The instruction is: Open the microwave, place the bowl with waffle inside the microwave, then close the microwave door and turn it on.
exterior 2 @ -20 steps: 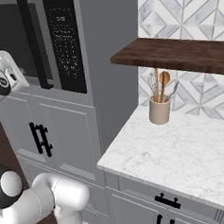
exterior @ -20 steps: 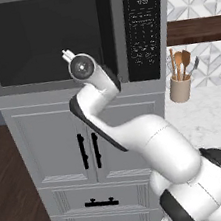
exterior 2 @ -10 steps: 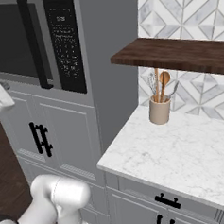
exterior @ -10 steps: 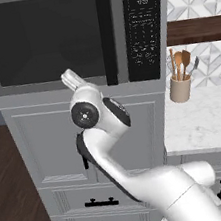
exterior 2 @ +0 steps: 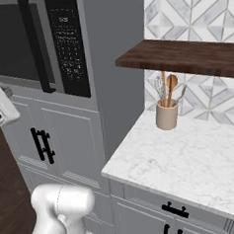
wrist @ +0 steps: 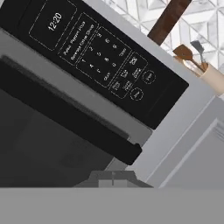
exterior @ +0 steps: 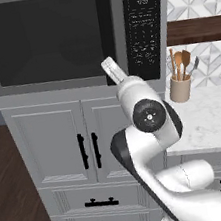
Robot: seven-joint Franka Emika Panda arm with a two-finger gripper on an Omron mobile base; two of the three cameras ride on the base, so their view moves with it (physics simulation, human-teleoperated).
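The microwave door (exterior: 40, 40) occupies the left of the left base view. It is shut, flush with the grey frame, and its dark glass window reveals nothing of the interior. The black vertical handle bar (exterior: 105, 27) runs along the door's right edge. Directly right of the handle sits the black keypad panel (exterior: 142, 26) of the microwave (exterior: 169, 27), with a small display at its top. In the hand view the display (wrist: 56, 21) reads 12:20, and the handle bar crosses that frame as a dark diagonal band ending just above the fingertips.

The gripper (wrist: 113, 177) points at the lower end of the handle bar, near the bottom corner of the keypad panel. Its two dark tips lie pressed together with no gap between them and nothing pinched. Whether the tips touch the microwave front is unclear from this angle. In the left base view the white hand rises from the arm's wrist to just left of the keypad panel; the fingertips themselves are too small to resolve there.

Below the microwave stand grey panelled cabinet doors (exterior: 56, 141) with black vertical pulls, and drawers beneath them.

To the right, a white marble counter (exterior 2: 191, 158) carries a tan utensil cup (exterior 2: 167, 114) holding wooden spoons. A dark wooden shelf (exterior 2: 184, 57) is mounted above the cup against a patterned tile wall (exterior 2: 191, 15).
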